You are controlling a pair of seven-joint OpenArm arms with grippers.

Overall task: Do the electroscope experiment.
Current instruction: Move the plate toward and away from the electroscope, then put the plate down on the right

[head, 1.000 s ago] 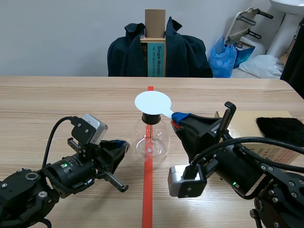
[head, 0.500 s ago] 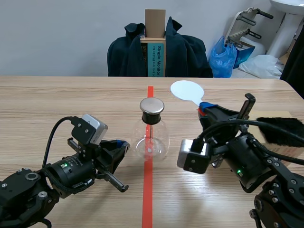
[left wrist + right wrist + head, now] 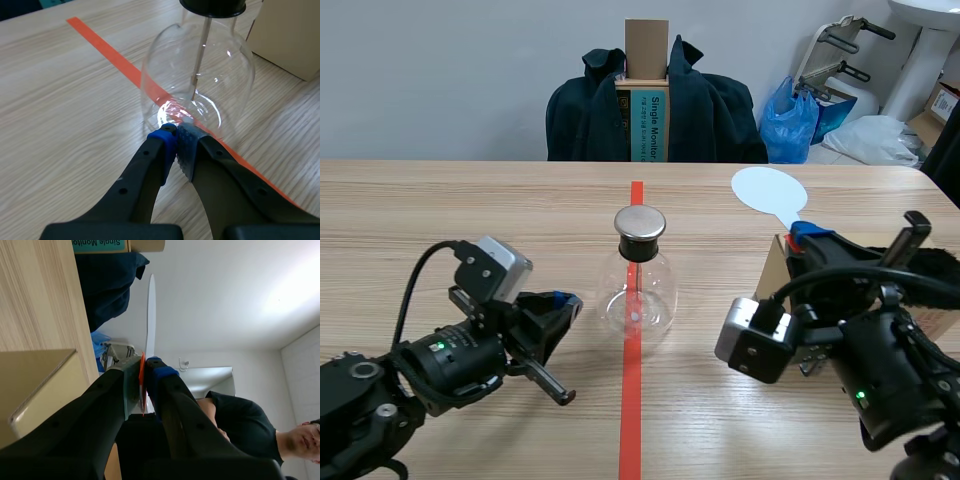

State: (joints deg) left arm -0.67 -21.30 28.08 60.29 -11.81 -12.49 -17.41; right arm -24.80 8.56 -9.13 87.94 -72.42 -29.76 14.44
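Right end effector (image 3: 798, 235) tight on white paddle (image 3: 769, 189); left end effector (image 3: 176, 138) closed, empty

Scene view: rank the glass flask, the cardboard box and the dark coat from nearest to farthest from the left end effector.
1. Glass flask: just beside the left end effector, on the red tape line.
2. Cardboard box: at the right, behind the right end effector holding the white disc.
3. Dark coat: beyond the table's far edge.
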